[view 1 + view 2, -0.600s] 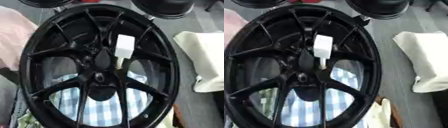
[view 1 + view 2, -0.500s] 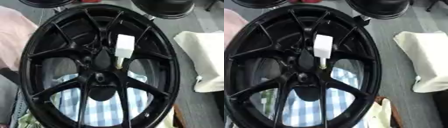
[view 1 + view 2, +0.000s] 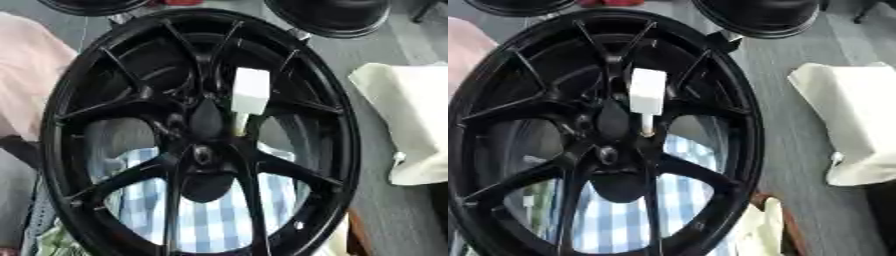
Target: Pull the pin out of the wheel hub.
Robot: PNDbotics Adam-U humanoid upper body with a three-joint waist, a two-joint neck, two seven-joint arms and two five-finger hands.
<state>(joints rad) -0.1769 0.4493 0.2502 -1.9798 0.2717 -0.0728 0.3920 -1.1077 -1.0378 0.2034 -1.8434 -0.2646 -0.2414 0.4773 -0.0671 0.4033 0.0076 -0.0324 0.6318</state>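
Black wheel hub (image 3: pixel 201 150), white pin (image 3: pixel 647 95) upright, shaft clearest right-eye view

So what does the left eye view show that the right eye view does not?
The left eye view shows more of the pink cloth at the left edge. The right eye view shows more of the brown edge and pale yellow cloth at lower right. Both show the black wheel, the white pin standing in its hub, the checked cloth beneath, and the cream cloth. No hand shows.

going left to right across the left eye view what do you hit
pink cloth → black wheel's left rim → white pin near the hub → wheel's right rim → cream cloth
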